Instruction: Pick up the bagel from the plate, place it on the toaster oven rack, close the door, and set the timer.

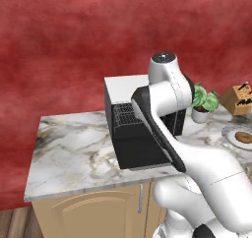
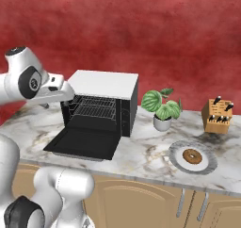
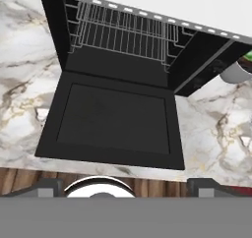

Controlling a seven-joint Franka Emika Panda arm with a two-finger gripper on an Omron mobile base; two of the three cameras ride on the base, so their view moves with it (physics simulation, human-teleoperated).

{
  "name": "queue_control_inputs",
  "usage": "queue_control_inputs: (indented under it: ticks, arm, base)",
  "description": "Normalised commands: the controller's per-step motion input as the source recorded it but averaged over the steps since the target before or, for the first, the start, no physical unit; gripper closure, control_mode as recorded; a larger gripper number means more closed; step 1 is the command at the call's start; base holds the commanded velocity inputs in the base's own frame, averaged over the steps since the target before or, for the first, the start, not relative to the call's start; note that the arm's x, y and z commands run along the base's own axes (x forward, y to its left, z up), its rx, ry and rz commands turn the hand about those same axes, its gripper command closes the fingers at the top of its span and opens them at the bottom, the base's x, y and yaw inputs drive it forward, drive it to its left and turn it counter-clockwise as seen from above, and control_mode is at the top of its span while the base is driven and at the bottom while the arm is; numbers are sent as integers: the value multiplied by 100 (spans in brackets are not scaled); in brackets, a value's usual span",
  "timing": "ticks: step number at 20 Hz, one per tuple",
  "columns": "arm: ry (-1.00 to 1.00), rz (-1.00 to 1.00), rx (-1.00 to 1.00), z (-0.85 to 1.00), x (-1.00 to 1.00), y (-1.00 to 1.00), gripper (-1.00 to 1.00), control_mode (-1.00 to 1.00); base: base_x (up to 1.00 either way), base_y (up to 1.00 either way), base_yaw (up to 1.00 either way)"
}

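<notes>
The toaster oven (image 3: pixel 206 50) stands open, its door (image 3: pixel 113 121) flat below the rack (image 3: pixel 123 35).

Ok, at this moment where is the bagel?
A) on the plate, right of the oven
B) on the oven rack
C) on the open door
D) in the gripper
A: in the right base view the bagel lies on the plate, right of the toaster oven, whose rack and lowered door are bare.

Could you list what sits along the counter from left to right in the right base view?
The toaster oven with its door folded down → potted plant → plate holding the bagel → knife block.
</notes>
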Motion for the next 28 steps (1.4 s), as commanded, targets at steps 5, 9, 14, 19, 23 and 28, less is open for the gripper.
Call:
queue_control_inputs:
  ticks: [5,9,14,19,23,28]
  arm:
    - [-1,0,-21,-21,-17,39,-100,-100]
    - [0,0,-20,-29,-1,33,-100,-100]
    - [0,2,-16,-27,5,6,-100,-100]
    - [0,1,-11,-20,28,0,-100,-100]
    - [0,1,-10,-15,51,0,-100,-100]
    - [0,0,-11,-14,48,0,-100,-100]
  base:
    - [0,0,0]
    - [0,0,0]
    - [0,0,0]
    - [0,0,0]
    - [0,0,0]
    - [0,0,0]
